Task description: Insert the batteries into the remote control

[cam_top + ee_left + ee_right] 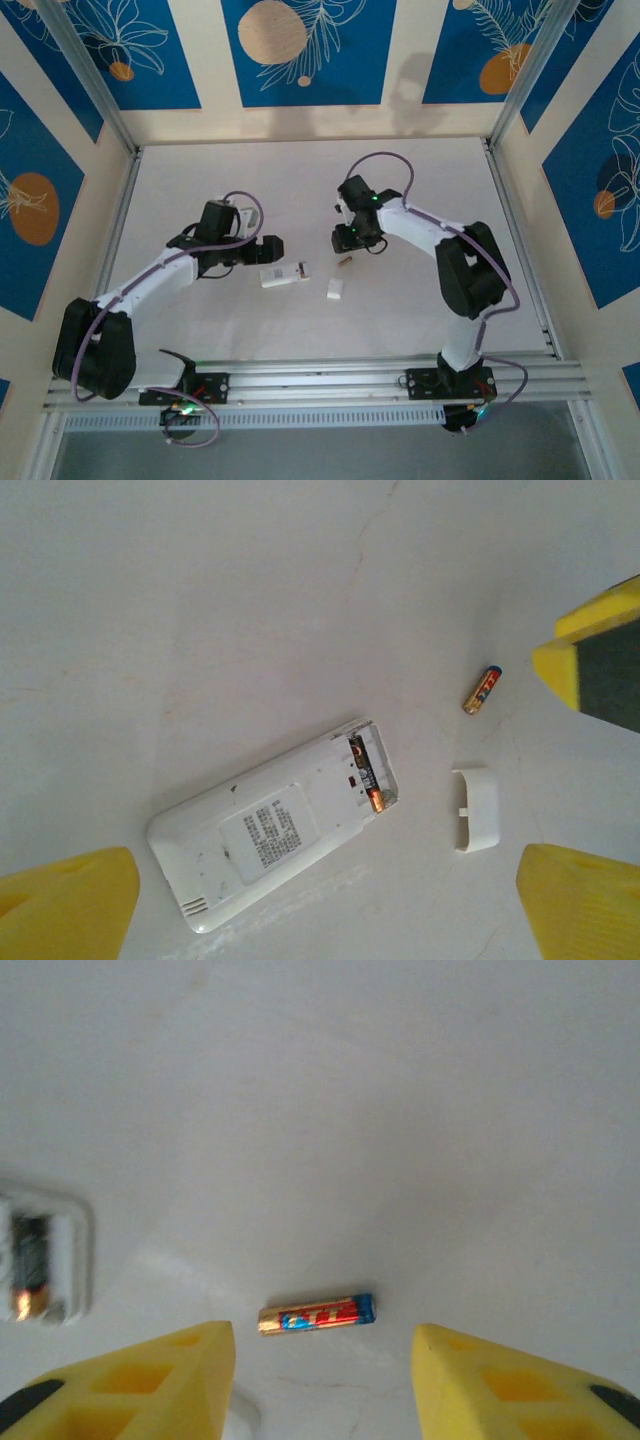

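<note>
Remote [270,825] has one seated battery [365,770] in its open bay. The loose battery [316,1315] and cover [477,808] lie on the worktop [200,600]. We find left pincer [322,905] and right pincer [322,1360] both spread, empty.

- Bright yellow on the right gripper [325,1370], with black showing at the outer corners.
- Just ahead of it, the battery [317,1315]: gold, with red patches and a blue end.
- The left gripper [325,905] is yellow too.
- Ahead of it, the remote [275,825]: white, with a pale grey label in dark print and a dark bay with an orange glint.
- Near its right finger, the cover [477,808]: plain white.
- The table [300,180] is off-white, and the walls [300,50] are blue with white leaf outlines and peach circles.
</note>
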You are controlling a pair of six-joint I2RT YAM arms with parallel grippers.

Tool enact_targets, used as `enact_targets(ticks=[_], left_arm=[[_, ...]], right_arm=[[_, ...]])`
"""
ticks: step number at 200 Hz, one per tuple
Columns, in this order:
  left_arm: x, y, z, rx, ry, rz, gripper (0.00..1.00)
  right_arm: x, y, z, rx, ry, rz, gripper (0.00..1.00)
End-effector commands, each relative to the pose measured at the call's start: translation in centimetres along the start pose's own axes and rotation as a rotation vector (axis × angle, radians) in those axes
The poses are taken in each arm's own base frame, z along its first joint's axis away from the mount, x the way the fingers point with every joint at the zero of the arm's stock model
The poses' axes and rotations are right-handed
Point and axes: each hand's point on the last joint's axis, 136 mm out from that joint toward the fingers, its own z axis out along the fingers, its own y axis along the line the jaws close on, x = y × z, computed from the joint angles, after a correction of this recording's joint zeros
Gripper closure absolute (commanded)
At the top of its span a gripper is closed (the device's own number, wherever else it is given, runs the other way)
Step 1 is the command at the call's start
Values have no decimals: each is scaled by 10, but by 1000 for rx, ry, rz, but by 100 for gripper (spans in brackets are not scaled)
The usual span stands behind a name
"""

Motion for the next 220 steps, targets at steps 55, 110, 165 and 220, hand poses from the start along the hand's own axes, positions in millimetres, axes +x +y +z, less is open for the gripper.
enact_targets(ticks=[55,110,165,220], left_arm=[[-4,-11,-2,67,-33,24,2],[0,-9,6,81,-22,0,1],[2,-9,11,97,-16,-9,0],[0,-10,10,101,-26,-7,0]], right_arm=[[19,0,13,-122,165,-608,47],[30,14,24,-165,254,-719,46],[32,0,46,-76,298,-777,46],[35,-18,62,48,295,-794,55]])
